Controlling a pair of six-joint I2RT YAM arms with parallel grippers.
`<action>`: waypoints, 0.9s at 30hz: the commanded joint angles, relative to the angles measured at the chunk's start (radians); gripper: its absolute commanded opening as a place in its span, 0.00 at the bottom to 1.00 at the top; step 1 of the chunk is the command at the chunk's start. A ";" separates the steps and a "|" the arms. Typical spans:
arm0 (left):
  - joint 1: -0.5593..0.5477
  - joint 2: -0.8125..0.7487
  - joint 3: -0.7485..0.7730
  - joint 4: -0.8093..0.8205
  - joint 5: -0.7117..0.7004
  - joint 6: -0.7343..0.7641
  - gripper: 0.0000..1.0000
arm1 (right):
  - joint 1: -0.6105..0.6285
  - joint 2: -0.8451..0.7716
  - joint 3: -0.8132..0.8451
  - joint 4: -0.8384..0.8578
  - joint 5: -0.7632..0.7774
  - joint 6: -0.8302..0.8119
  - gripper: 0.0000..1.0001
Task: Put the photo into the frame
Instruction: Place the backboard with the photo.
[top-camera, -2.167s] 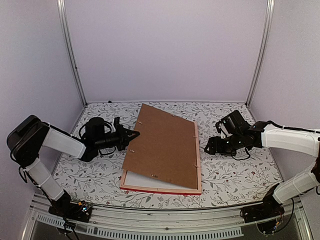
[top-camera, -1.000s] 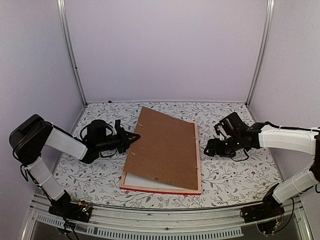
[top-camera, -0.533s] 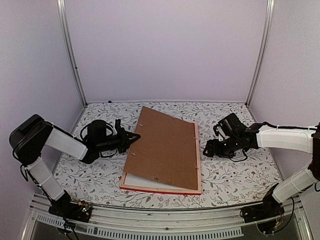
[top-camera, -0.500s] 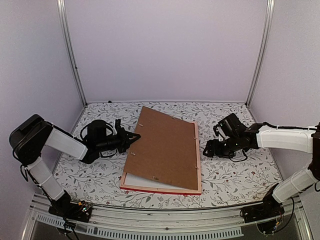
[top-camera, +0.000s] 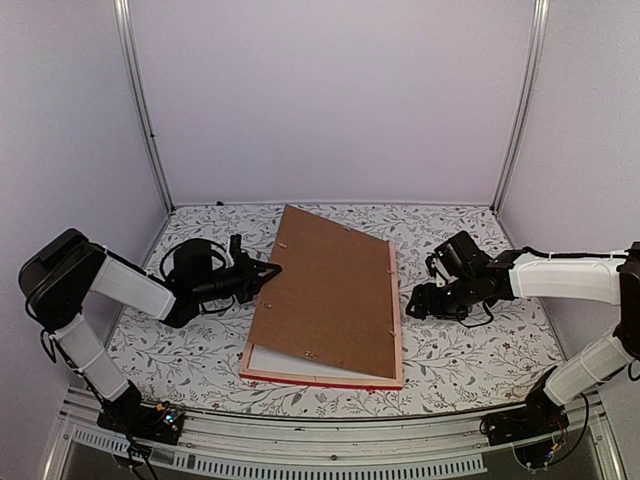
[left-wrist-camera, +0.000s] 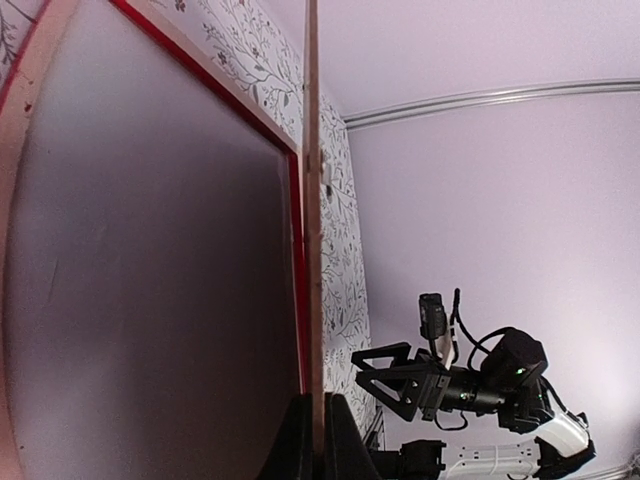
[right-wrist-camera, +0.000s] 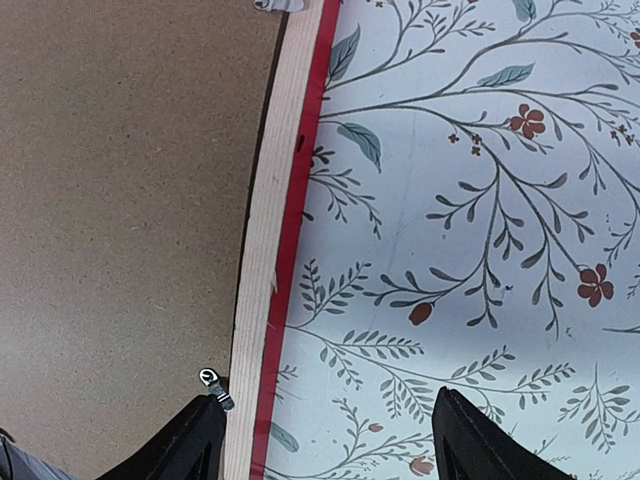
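The frame (top-camera: 330, 381) lies face down on the table, pale wood back up and a red edge showing. The brown backing board (top-camera: 330, 290) rests over it, tilted, its left edge raised. My left gripper (top-camera: 264, 272) is shut on that raised edge; in the left wrist view the fingers (left-wrist-camera: 296, 445) pinch the board's thin edge (left-wrist-camera: 311, 200) beside the frame's red rail (left-wrist-camera: 296, 260). My right gripper (top-camera: 412, 304) is open and empty beside the frame's right rail (right-wrist-camera: 262, 220), its jaws straddling the rail and the tablecloth. The photo is hidden; only a white sheet (top-camera: 272, 362) shows under the board.
A small metal turn clip (right-wrist-camera: 214, 386) sits on the board's edge by the right rail. The floral tablecloth (top-camera: 470, 340) covers the table. Lilac walls and metal posts (top-camera: 140, 100) close the cell on three sides.
My right gripper has come down a little beside the frame's right rail. My left gripper still holds the board's left edge raised, hardly moved.
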 joint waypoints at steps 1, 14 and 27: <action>-0.011 -0.002 0.032 0.062 0.003 0.026 0.00 | -0.005 0.007 -0.011 0.017 -0.013 -0.009 0.75; -0.010 0.006 0.056 -0.042 0.054 -0.004 0.00 | -0.005 0.016 -0.011 0.019 -0.012 -0.009 0.75; -0.010 -0.010 0.080 -0.067 0.092 -0.035 0.00 | -0.005 0.021 -0.017 0.028 -0.017 -0.006 0.75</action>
